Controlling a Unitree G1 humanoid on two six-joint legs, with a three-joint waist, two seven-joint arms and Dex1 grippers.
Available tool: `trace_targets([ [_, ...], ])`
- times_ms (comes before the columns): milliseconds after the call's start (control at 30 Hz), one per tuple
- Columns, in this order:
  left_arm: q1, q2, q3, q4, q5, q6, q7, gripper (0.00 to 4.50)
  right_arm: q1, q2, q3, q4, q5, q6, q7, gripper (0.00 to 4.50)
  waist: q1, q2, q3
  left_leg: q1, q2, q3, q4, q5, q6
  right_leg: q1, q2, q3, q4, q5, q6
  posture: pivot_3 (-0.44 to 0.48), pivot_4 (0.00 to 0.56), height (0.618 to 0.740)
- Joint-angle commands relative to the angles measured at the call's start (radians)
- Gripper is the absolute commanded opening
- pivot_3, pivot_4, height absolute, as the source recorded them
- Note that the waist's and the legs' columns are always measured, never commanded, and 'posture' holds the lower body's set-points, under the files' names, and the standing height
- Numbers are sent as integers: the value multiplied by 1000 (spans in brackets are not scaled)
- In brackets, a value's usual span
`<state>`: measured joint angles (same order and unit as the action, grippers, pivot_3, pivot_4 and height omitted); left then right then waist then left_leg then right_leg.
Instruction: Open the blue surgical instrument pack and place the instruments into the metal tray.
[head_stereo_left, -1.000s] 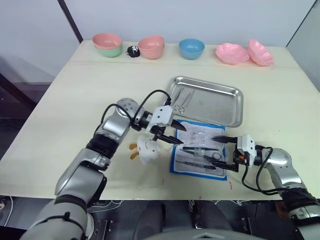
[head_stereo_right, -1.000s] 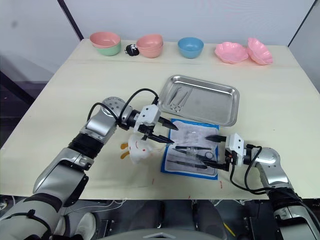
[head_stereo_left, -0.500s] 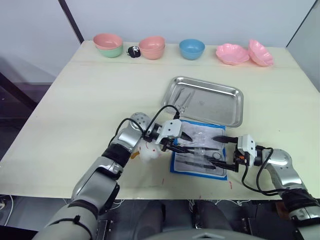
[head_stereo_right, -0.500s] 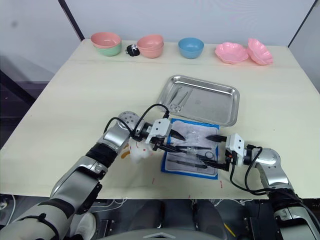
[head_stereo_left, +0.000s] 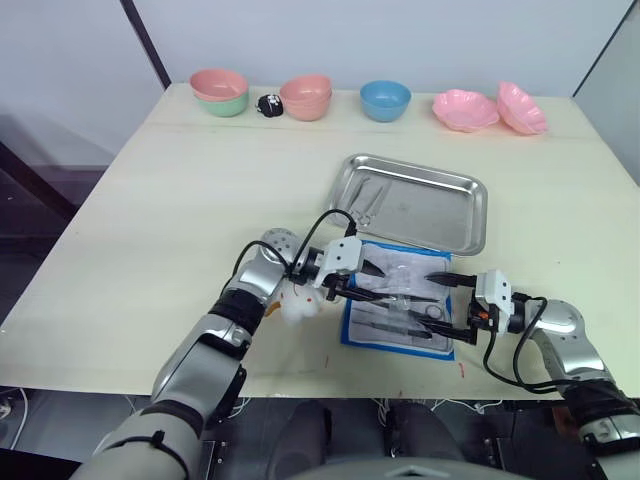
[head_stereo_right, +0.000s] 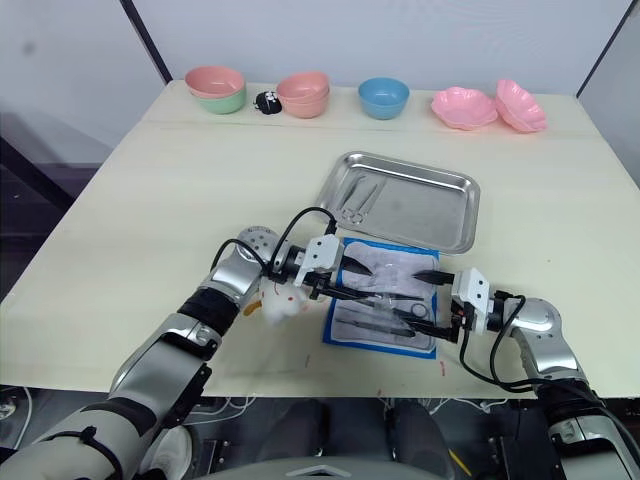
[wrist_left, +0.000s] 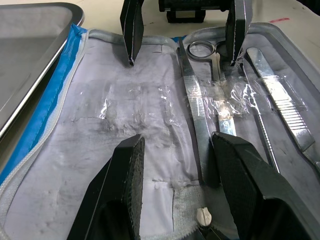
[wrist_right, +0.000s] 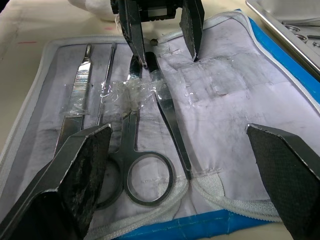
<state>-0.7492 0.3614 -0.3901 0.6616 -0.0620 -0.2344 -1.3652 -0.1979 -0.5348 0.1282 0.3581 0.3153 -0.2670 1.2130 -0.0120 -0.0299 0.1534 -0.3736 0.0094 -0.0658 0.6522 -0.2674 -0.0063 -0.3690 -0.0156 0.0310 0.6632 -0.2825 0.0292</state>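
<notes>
"Blue surgical instrument pack (head_stereo_left: 398, 308) — where was it when you looked?"

"Lying open on the table (head_stereo_left: 150, 200), flat between the two grippers, just on the near side of the metal tray (head_stereo_left: 412, 201). Its clear pockets held scissors (wrist_right: 145, 150), a scalpel-like blade (wrist_right: 80, 95) and a thin probe beside it. A couple of instruments (head_stereo_left: 362, 200) already lay in the tray's corner, beyond the left gripper (head_stereo_left: 365, 282)."

"And what had the left arm done in the last second?"

"It had dropped and reached in. A second earlier it hovered at the pack's left edge above the white toy with orange bits (head_stereo_left: 298, 303); by this moment its fingers were spread apart over the lining, one finger (wrist_left: 235, 165) right beside the scissors' blades, nothing clamped yet."

"The right gripper (head_stereo_left: 440, 302)?"

"It had not moved — parked at the pack's opposite edge, fingers wide apart and empty, the scissors' ring handles just in front of it."

"So what did that mean for the job?"

"I'd judge opening was done and the transfer part-way through; the left gripper was lining up on the slim dark instrument beside the scissors. The plastic strap across it looked likely to resist a straight lift, so sliding it out lengthwise seemed safer."
</notes>
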Motion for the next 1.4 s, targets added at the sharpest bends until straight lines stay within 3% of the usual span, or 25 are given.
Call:
trace_targets([
  [33,-11,-5,-1,25,33,-30,4,2294,71,1,56,74,-85,29,-5,4500,0,0,0,2,0,0,0,0,0,1,0,0,0,0,0,0,150,740],
  [733,-39,-26,-35,161,104,-112,-50,2294,74,4,58,64,-85,32,-19,4500,-1,1,-2,10,0,1,-1,0,0,8,0,0,0,0,0,0,150,740],
  [900,-42,-40,-24,178,103,-104,-42,260,78,6,60,61,-85,34,-22,4500,0,1,-5,10,-1,0,-1,0,0,9,0,0,0,0,0,0,150,740],
  [933,-42,-41,-22,178,103,-103,-43,44,78,6,60,61,-85,33,-22,4500,0,1,-5,10,-1,0,-1,0,0,9,0,0,0,0,0,0,150,740],
  [1400,-59,-35,-5,124,83,-41,-71,44,79,7,63,63,-83,34,-21,4500,-1,2,-5,10,-1,0,-1,0,0,9,0,0,0,0,0,0,150,740],
])
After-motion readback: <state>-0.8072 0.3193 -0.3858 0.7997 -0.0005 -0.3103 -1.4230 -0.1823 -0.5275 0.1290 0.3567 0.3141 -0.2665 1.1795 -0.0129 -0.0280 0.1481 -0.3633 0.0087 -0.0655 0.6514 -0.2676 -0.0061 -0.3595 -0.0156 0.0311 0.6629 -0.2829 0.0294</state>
